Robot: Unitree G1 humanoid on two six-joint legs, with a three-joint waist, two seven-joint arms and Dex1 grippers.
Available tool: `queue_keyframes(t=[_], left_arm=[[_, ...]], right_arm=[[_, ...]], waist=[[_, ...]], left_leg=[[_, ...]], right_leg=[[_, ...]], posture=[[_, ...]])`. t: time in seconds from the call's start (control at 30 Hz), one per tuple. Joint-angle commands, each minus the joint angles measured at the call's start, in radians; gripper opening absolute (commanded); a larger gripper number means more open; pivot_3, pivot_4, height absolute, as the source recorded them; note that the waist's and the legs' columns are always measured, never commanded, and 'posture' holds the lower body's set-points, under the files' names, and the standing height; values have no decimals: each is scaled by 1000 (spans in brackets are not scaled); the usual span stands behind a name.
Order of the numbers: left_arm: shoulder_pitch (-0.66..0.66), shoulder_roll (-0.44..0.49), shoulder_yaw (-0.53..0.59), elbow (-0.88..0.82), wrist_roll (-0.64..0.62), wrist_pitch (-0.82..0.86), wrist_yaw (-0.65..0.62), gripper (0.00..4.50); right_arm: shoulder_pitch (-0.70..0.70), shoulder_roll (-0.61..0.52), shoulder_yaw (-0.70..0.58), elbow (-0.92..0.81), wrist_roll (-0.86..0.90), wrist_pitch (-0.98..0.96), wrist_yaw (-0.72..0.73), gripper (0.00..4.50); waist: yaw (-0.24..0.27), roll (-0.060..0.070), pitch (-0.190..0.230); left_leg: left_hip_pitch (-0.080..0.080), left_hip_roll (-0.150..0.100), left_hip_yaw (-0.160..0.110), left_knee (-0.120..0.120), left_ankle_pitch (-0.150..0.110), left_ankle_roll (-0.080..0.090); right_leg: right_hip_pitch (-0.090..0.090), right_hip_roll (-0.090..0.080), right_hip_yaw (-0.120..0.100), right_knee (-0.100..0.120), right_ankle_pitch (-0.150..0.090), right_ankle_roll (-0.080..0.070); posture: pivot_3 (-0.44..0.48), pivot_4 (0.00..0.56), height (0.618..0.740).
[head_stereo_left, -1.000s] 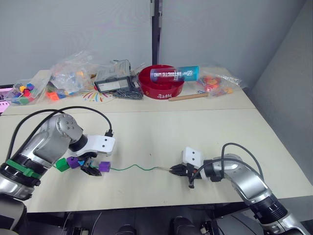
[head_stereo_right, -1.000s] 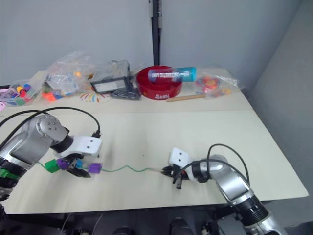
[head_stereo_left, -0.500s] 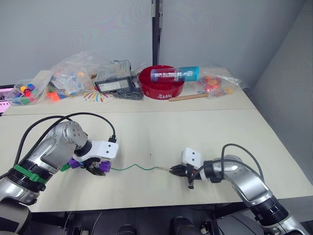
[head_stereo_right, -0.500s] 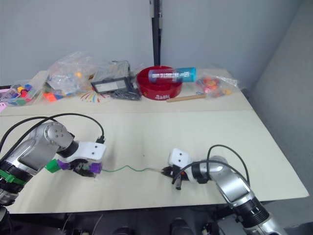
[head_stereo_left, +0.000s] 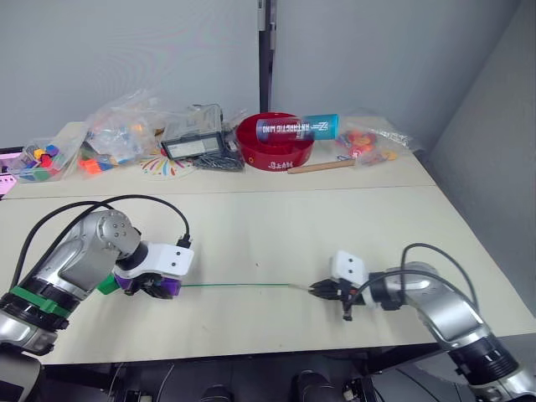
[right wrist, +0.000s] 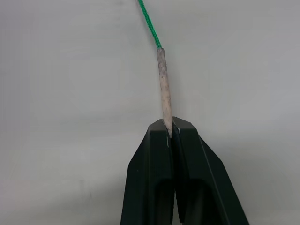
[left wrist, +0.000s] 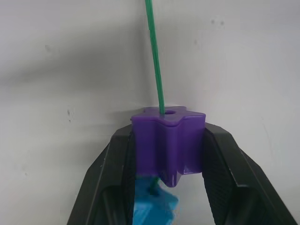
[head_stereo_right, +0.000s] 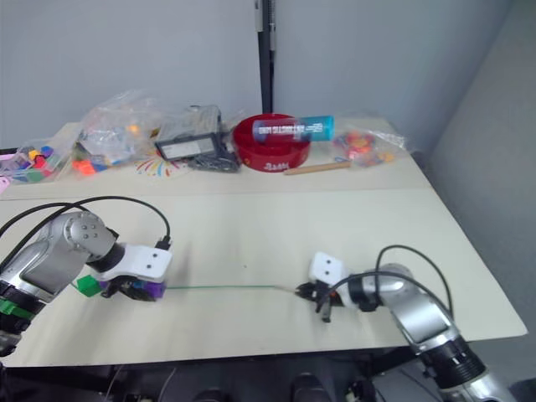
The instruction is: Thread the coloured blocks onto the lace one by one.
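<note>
Pulling apart, the right claw [head_stereo_left: 319, 290] pinches the tan tip while the left claw [head_stereo_left: 159, 289] clamps the purple block [left wrist: 168, 140], so the lace [head_stereo_left: 243, 286] now runs taut along the worktop [head_stereo_left: 276, 226], the block seated.

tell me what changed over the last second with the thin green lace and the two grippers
The right gripper, shut on the pale tan tip, drew away to the robot's right, pulling the thin green lace from a slack wavy line to a straight, taut one. The left gripper closed on the purple plastic block; the blocks stayed threaded beside it.
</note>
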Motion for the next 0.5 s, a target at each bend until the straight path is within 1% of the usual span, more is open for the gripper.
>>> queue_keyframes(t=[0.03, 0.23, 0.5], left_arm=[[41, 38, -13, 78, 39, -17, -5, 1387], [72, 71, 17, 124, 45, -45, 11, 1387], [110, 100, 45, 136, 41, -58, 24, 1387]], right_arm=[[35, -44, -40, 44, -19, -29, 8, 0], [90, -86, -92, 70, -12, -90, 24, 0], [83, -120, -105, 165, -34, -158, 42, 0]], waist=[[-1, 0, 0], [-2, 1, -1], [-2, 1, -1]], left_leg=[[1, 0, 1, 0, 0, 0], [5, 0, 4, -1, -1, 1], [6, 0, 7, -1, -1, 1]], right_leg=[[1, 0, 1, 0, -1, 2], [2, 1, 6, 1, -2, 4], [1, 2, 10, 4, -3, 5]], posture=[[0, 150, 731], [0, 150, 731], [0, 150, 731]])
